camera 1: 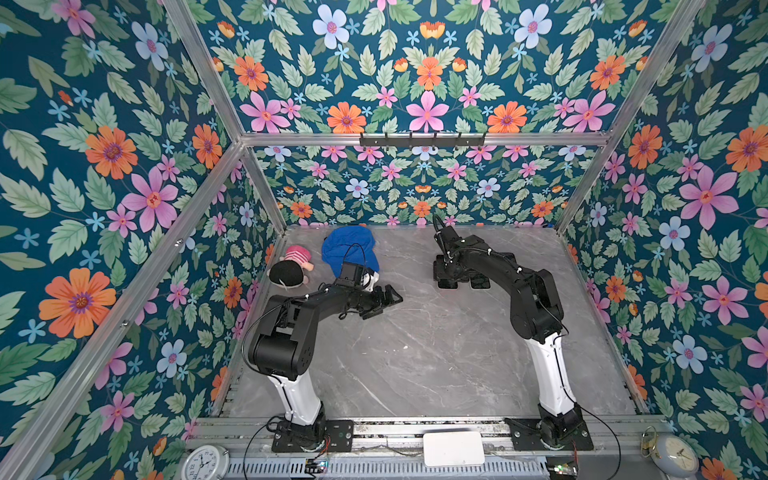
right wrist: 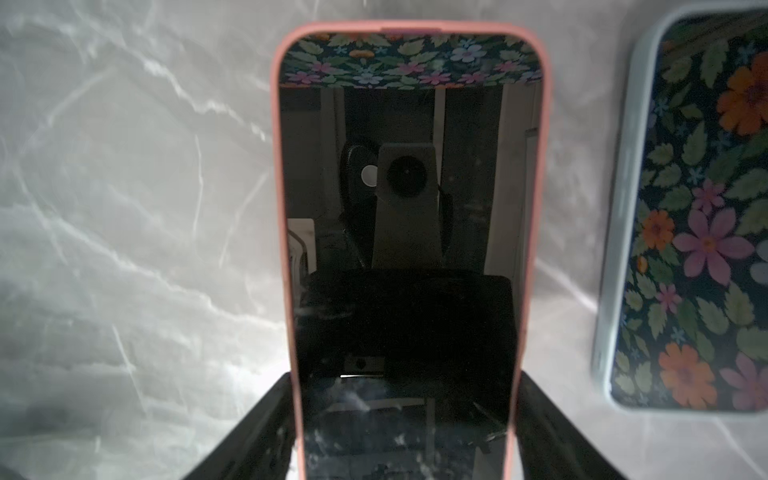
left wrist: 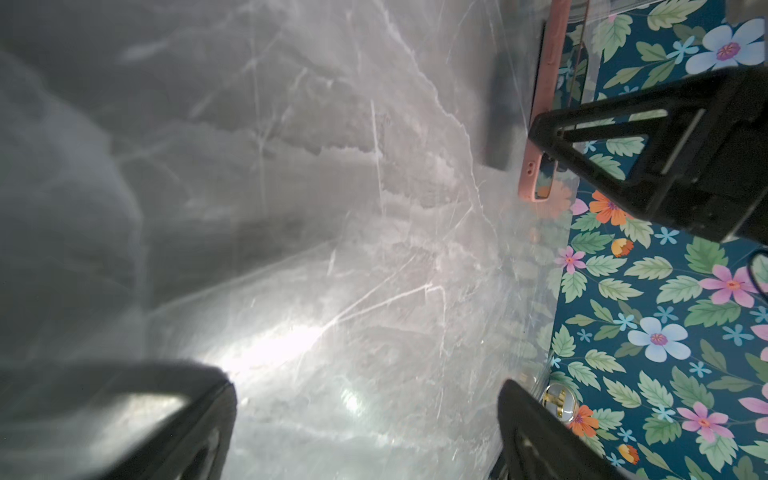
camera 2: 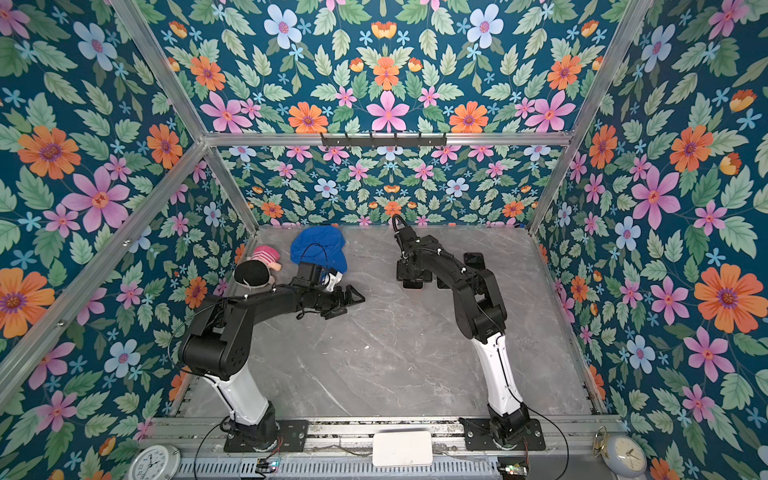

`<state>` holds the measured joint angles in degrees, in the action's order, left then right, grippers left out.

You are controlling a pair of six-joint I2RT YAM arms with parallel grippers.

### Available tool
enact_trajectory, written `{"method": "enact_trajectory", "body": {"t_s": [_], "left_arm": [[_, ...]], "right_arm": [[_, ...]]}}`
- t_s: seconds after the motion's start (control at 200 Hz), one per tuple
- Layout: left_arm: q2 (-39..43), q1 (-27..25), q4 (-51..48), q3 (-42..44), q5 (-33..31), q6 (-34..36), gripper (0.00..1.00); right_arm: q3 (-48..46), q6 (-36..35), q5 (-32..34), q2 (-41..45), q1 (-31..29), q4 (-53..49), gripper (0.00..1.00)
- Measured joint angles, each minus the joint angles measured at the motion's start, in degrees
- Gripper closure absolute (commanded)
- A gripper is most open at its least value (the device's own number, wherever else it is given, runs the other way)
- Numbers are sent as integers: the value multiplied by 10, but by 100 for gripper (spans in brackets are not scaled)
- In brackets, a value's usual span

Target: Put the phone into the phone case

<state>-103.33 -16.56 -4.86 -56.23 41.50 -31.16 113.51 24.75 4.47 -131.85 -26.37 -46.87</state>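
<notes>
Near half of the table [camera 1: 415, 365]: grey marble, white veins, polished. Left gripper [camera 1: 385, 306] hangs low over it, left of centre, jaws spread wide with nothing between them. Farther back, right of centre, the phone [right wrist: 409, 208] is held up off the marble: glossy black glass, mirror-like, rounded corners. It sits inside the phone case [right wrist: 279, 187], whose matte pink rim the screen fills edge to edge where visible. Right gripper [right wrist: 405, 376] straddles one end, black fingers pressed against both long pink edges, jaws partly closed. Just beside, not touching: a pale-rimmed slab [right wrist: 706, 208] reflecting the floral walls. Far left: crumpled blue cloth [camera 1: 349, 249], plush doll [camera 1: 291, 266].
</notes>
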Motion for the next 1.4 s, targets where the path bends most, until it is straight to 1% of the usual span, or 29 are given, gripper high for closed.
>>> {"method": "enact_trajectory", "body": {"t_s": [0.235,0.48,0.545,0.8,0.885,0.965,1.045,1.11,1.225,1.315,1.4], "left_arm": [[-26,-4,-1,-30,6,0,0],[-30,-5,-1,-33,10,0,0],[-31,-5,1,-32,11,0,0],[-28,-5,15,-23,15,1,0],[-27,-5,16,-22,15,4,0],[-23,-5,12,-20,14,12,0],[-5,-6,-2,-13,-2,18,0],[33,-6,-14,3,-18,26,0],[101,-3,-25,19,-59,50,0],[136,-1,-38,33,-113,72,0],[188,0,-26,61,-187,82,0]], "right_arm": [[53,-27,-18,-49,15,-28,33],[61,-35,-26,-60,16,-43,30],[62,-35,-26,-64,16,-46,28],[75,-24,-27,-71,16,-57,12],[77,-22,-28,-70,16,-62,9],[77,-21,-29,-62,16,-70,9],[76,-20,-28,-40,14,-84,8],[42,-18,-3,7,3,-77,6],[-97,-26,24,142,-27,-35,6],[-222,-41,63,231,-27,24,6],[-347,-58,108,303,-23,89,6]]}}
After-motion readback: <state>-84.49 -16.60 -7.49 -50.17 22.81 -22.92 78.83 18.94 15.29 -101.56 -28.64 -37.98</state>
